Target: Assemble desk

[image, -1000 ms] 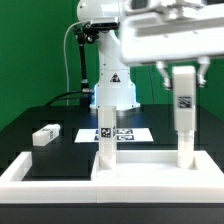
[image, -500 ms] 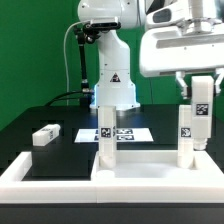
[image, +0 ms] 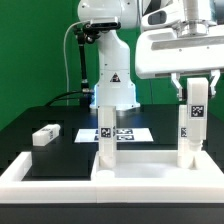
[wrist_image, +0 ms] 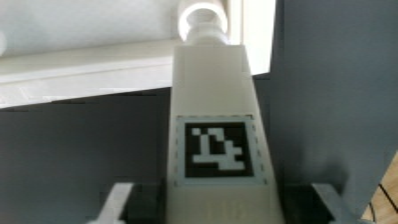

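My gripper (image: 197, 88) hangs at the exterior view's upper right, shut on a white desk leg (image: 197, 108) that is upright with its tag facing the camera. In the wrist view the same leg (wrist_image: 217, 110) fills the space between the fingers (wrist_image: 121, 203), its round peg end pointing away. The held leg is just above and beside another leg (image: 186, 140) standing upright on the flat white desk slab (image: 145, 165). A second upright leg (image: 105, 135) stands on the slab's left part. A third leg (image: 45, 135) lies loose on the black table at the left.
The white raised border rim (image: 40, 172) runs along the front and left of the slab. The marker board (image: 128, 133) lies flat behind the slab, in front of the robot's base (image: 112, 90). A green wall closes the back.
The gripper has carried the held leg toward the exterior view's right, off the line of the right standing leg, which now shows separately. Over the last half second it has barely shifted.
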You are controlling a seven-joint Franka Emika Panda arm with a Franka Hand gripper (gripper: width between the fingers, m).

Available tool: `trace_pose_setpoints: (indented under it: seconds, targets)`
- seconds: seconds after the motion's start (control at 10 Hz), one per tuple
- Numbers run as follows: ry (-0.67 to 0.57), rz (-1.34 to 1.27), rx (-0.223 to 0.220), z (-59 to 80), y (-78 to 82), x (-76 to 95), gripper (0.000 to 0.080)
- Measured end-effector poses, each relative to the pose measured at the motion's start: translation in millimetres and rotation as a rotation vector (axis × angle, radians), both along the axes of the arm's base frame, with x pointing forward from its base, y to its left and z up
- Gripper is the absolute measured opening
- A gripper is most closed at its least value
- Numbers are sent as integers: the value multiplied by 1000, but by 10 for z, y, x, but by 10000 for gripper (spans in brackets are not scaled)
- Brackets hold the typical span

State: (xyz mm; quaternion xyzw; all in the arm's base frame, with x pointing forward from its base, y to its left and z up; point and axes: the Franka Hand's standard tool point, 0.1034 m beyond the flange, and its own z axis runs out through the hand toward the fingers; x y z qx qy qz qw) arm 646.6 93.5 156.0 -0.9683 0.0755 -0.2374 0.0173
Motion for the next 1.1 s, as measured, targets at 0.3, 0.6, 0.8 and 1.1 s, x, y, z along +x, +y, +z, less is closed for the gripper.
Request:
trace_pose_setpoints:
  seconds: [0.3, 0.6, 0.8, 1.1]
  targets:
    - [-25, 0, -1, -137, 37, 83, 290]
    - [-20, 6, -8, -241, 45, 63, 290]
    - [-13, 10, -14, -285, 28, 58, 290]
    - [-9, 20, -21, -353, 48, 43, 290]
